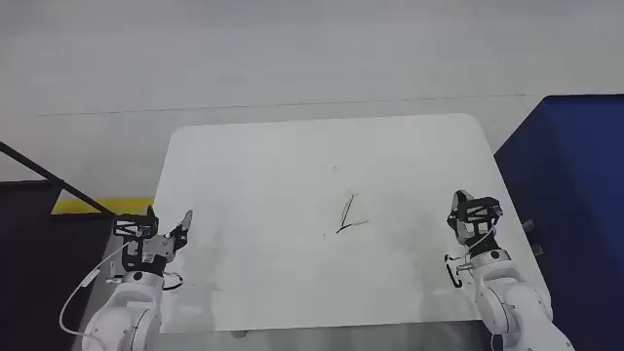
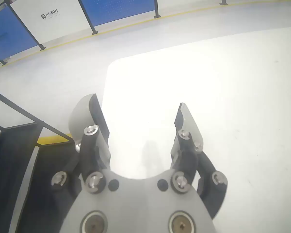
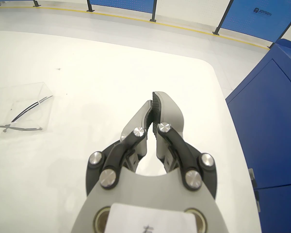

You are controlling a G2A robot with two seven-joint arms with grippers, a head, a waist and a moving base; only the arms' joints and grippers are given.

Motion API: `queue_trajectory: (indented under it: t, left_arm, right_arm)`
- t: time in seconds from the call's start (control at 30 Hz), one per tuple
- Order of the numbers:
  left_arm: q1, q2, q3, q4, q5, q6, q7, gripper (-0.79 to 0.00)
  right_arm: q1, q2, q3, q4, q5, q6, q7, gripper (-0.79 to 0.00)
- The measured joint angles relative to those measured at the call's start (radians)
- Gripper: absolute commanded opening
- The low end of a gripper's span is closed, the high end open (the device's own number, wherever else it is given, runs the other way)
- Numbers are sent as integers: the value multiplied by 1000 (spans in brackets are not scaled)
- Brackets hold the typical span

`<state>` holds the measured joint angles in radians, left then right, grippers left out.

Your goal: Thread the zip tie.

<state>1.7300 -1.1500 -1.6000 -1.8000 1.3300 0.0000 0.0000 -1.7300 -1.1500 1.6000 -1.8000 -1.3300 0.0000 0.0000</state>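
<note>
top view: the zip tie (image 1: 348, 213) lies flat near the middle of the white table (image 1: 283, 283), a few thin black strands crossing; i can't tell how many. my left gripper (image 1: 168, 220) sits at the table's near left edge and my right gripper (image 1: 460, 201) at the near right edge, both well apart from it.

left wrist view: my left gripper (image 2: 138, 107) has its fingers spread wide with nothing between them, bare table below.

right wrist view: my right gripper (image 3: 153, 100) has its pads pressed together on nothing. the zip tie (image 3: 29, 108) rests in a shallow clear tray (image 3: 26, 93), one end poking over its edge.

i'd judge it feather-light, springy and slick, likely to skate away under a sloppy pinch. i'd take the tail a little back from its tip with one set of fingers and hold the head block with the other, so the tail stays stiff enough to aim.
</note>
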Motion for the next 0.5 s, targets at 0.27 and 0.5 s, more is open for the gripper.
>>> queue_trajectory:
  t: [0.27, 0.5]
  left_arm:
    - [0, 0, 0, 0, 0, 0, 0, 0]
    - [0, 0, 0, 0, 0, 0, 0, 0]
  right_arm:
    - [7, 1, 6, -14, 18, -25, -10, 0]
    - [71, 27, 60, -160, 109, -466, 93, 0]
